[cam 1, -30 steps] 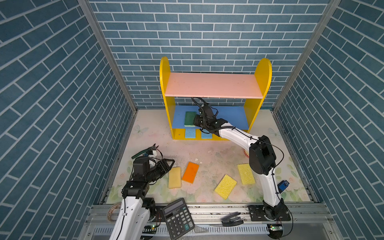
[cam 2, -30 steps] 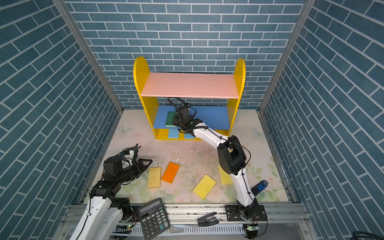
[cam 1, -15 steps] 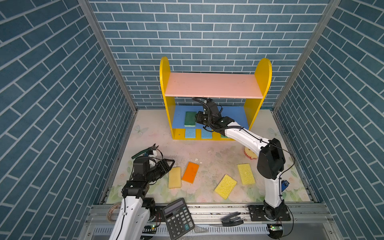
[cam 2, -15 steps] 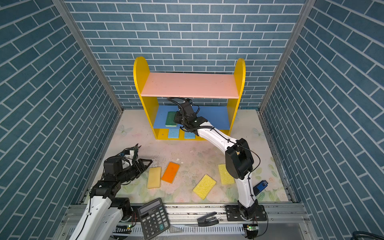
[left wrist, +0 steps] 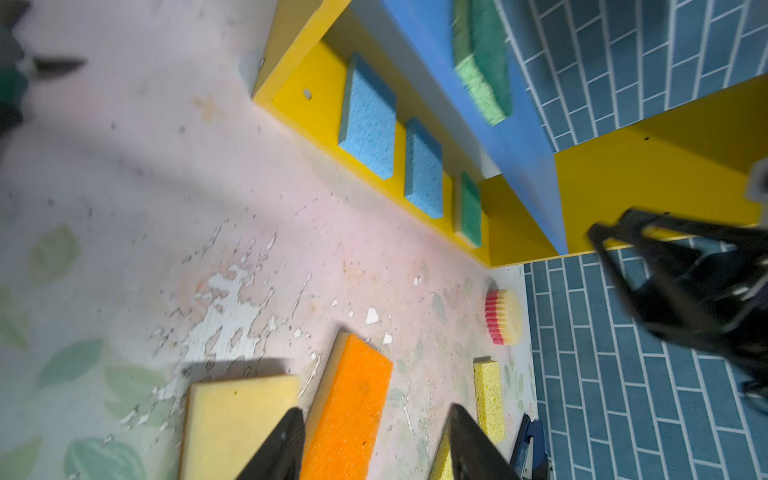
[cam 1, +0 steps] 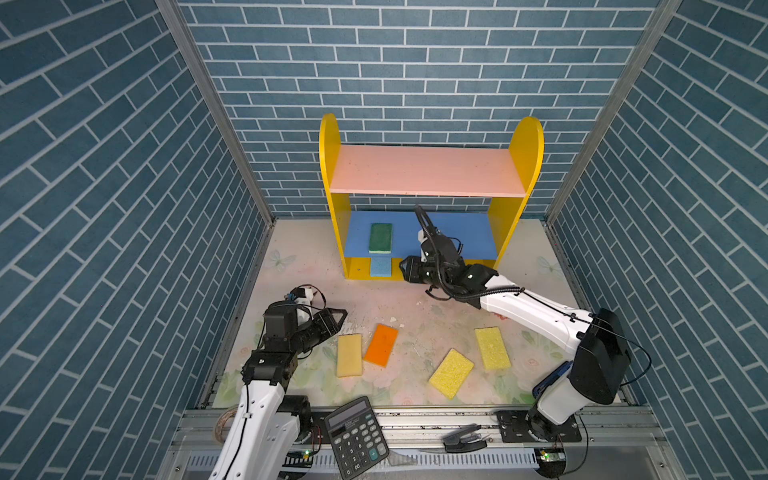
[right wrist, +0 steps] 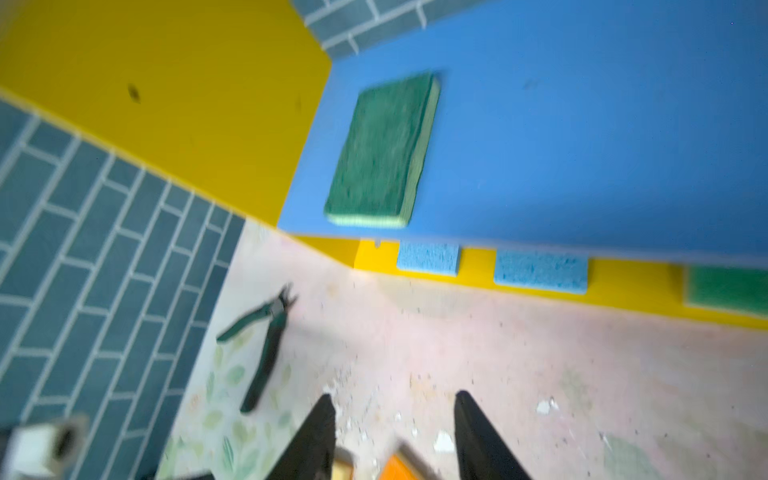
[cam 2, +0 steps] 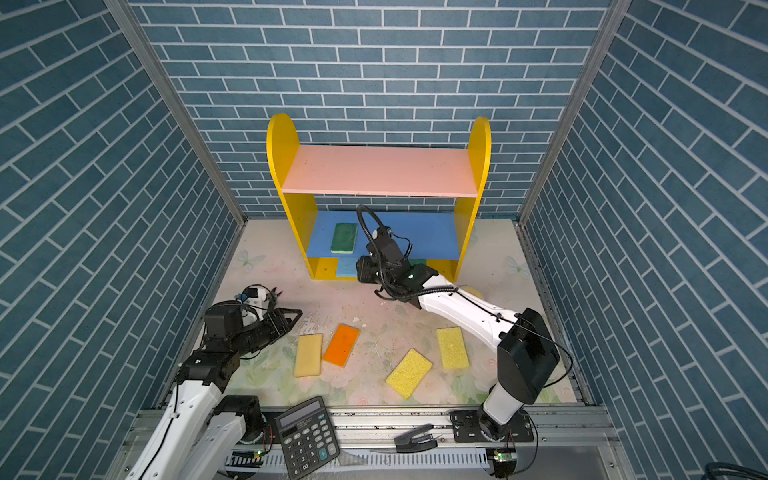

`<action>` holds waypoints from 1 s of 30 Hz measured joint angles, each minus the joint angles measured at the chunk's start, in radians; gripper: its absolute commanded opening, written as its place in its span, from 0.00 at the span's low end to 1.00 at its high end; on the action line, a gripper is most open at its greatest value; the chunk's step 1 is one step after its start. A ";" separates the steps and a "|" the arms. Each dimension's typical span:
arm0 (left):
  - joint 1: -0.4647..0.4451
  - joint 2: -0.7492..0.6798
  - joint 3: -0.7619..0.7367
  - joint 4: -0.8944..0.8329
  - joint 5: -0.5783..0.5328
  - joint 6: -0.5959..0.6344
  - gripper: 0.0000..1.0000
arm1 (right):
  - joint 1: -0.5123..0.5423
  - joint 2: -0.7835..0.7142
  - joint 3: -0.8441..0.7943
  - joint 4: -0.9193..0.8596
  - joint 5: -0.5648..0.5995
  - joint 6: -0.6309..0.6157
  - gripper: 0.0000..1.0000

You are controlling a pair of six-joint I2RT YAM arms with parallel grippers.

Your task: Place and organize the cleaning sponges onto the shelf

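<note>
The right gripper [right wrist: 395, 397] holds its jaws apart with nothing between them, just in front of the shelf [cam 1: 428, 170]. The left gripper [left wrist: 376, 409] is also released and empty, and hovers to the left of the orange sponge [cam 1: 381, 345] on the floor [cam 1: 415, 307]. One green sponge [cam 1: 380, 237] lies on the blue board [cam 1: 457, 237]. Two blue sponges [left wrist: 368, 124] and a second green sponge [left wrist: 470, 210] lie on the yellow base [left wrist: 316, 104].

To pick the orange one well, I think the left gripper should come down straight. Its jaws should go across the short side and stay clear of the pale yellow sponge [cam 1: 348, 354] just beside it.
</note>
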 measured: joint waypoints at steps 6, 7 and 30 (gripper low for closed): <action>-0.080 0.079 0.042 0.018 -0.047 0.066 0.58 | 0.089 0.001 -0.153 -0.028 -0.054 -0.002 0.54; -0.118 0.098 0.039 0.017 -0.070 0.069 0.58 | 0.090 0.001 -0.179 -0.026 -0.060 -0.002 0.54; -0.563 0.681 0.116 0.040 -0.401 0.101 0.50 | -0.095 -0.371 -0.552 -0.103 0.012 0.103 0.58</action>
